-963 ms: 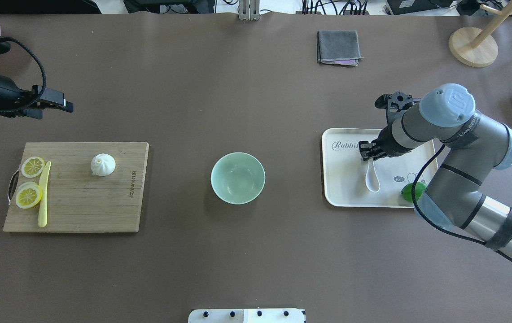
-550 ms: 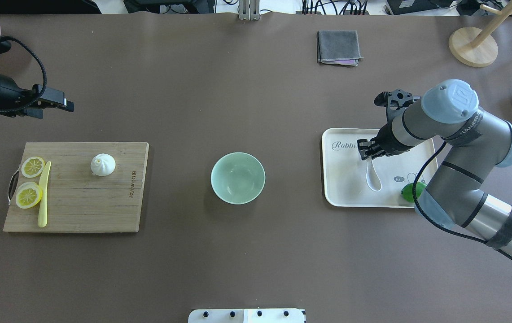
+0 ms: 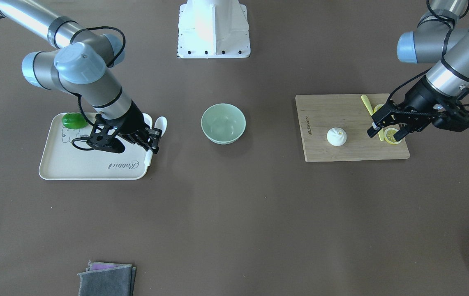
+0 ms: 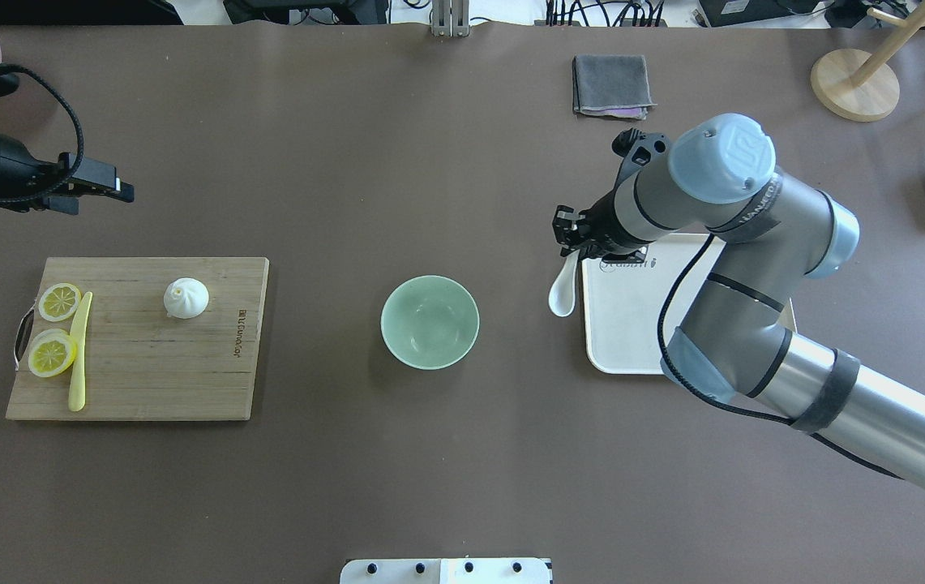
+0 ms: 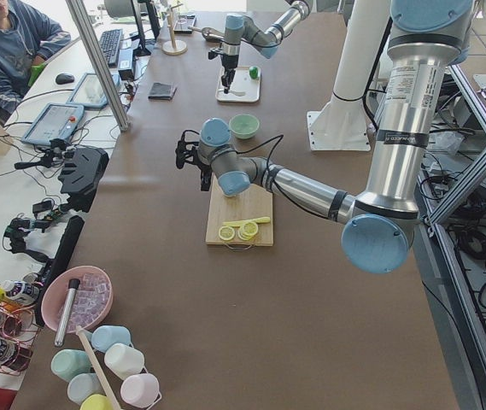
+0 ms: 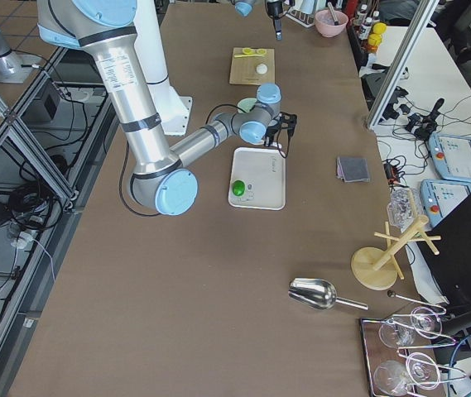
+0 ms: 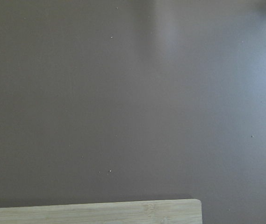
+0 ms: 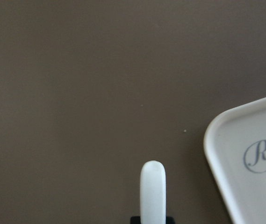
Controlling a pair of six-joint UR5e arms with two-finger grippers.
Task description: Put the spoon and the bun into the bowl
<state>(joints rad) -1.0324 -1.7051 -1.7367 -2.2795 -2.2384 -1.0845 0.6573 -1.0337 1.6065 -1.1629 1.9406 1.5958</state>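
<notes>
R gripper [image 4: 571,240] is clamping the spoon [image 4: 562,294] by its handle, scoop hanging over bare table just robot-right of the bowl [image 4: 430,323], not touching it. Front cam is showing a green item [image 3: 73,120] on the tray [image 4: 628,332], far side from the bowl; overhead is hiding it under the R arm. R wrist cam is showing only the spoon's end, table and a tray corner. L wrist cam: table plus board edge.

Counts: 1 spoon, 1 bun [image 4: 186,298], 1 bowl, 1 tray, 1 board [image 4: 146,373], 2 lemon slices [image 4: 51,355], 1 knife [image 4: 79,357], 1 cloth [image 4: 610,85].

Bun is sitting on the board, well robot-left of the bowl. L gripper [image 3: 383,135] is hovering there, fingers apart, empty.

Vs 0.6 s ago: spoon was lying on the tray; now it is off it, nearer the bowl. L arm unchanged.
</notes>
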